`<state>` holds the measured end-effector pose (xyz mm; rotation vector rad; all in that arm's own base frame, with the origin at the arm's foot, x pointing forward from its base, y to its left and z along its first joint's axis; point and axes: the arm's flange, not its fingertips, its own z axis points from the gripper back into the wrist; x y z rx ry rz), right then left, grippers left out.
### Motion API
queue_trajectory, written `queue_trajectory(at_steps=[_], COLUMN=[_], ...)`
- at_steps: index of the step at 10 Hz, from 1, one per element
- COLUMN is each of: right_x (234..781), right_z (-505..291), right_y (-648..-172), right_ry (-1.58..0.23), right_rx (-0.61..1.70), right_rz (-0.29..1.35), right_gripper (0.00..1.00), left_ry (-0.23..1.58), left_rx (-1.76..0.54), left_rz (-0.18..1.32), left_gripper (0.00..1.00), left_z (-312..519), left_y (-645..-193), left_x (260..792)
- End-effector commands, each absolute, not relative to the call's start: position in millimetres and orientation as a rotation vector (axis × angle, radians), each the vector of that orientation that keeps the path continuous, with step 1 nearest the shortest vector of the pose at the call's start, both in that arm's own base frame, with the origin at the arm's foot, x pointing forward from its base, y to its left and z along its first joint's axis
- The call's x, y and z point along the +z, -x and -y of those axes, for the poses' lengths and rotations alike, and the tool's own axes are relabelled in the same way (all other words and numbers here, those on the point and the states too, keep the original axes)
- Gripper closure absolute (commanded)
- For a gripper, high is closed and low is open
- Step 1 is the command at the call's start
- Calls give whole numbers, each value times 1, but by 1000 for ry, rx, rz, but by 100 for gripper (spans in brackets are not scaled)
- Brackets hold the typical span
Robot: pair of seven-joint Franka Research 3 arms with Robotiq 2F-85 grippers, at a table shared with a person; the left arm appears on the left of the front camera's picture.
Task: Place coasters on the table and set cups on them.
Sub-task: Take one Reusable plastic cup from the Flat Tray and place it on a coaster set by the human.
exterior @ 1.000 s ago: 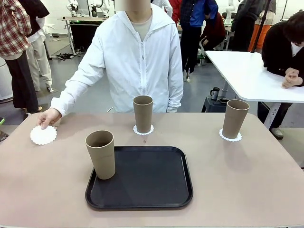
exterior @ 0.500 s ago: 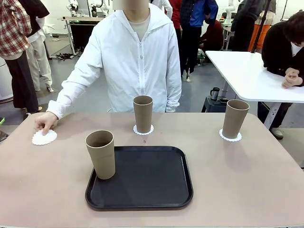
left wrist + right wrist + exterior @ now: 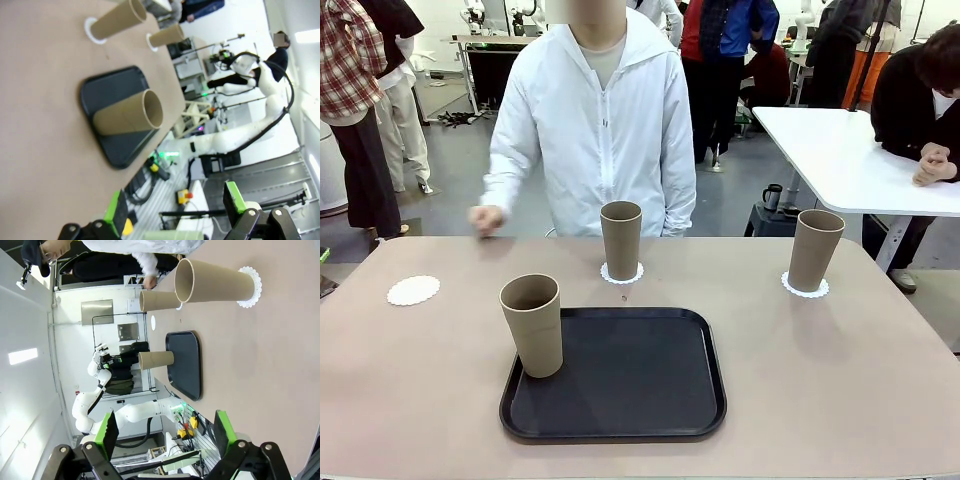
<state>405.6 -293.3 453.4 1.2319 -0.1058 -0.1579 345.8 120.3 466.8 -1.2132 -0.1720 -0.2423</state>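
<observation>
In the front view the beige tabletop carries a black tray near its front middle, and the left cup stands upright on the tray's left side. Beyond the tray the middle cup stands upright on the middle coaster, and well off to the right the right cup stands on the right coaster. The bare coaster lies flat on the tabletop towards its left edge with nothing on it. The person's hand, blurred, is over the far edge, apart from that coaster. In the left wrist view the left pincer has its jaws spread wide with nothing between the green pads; past them the left cup shows on the tray, and the other two cups stand on their coasters farther off. In the right wrist view the right pincer is likewise wide apart and has hold of nothing. The right cup on its right coaster is nearest, then the middle cup, then the left cup on the tray. The bare coaster shows as a small white oval beyond.
</observation>
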Motion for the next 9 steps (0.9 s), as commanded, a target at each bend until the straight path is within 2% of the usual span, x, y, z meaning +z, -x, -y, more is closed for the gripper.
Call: queue_trajectory(at_steps=[1, 2, 3, 6, 9], right_x=[454, 454, 454, 454, 454], right_z=[293, 293, 293, 293, 293], right_y=[-406, -406, -406, -406, -406], right_ry=[-1226, -1226, -1226, -1226, -1226], right_rx=[-164, -164, -164, -164, -164], right_rz=[108, 108, 108, 108, 108], right_gripper=[0, 0, 0, 0, 0], left_ry=[1038, 912, 685, 313, 98], left_rx=[-276, -357, -447, -685, -894], left_rz=[273, 356, 408, 389, 323], left_gripper=[0, 0, 0, 0, 0], left_z=[-124, -124, -119, -63, 11], left_y=[-368, -381, -396, -417, -419], left_x=[477, 490, 499, 521, 528])
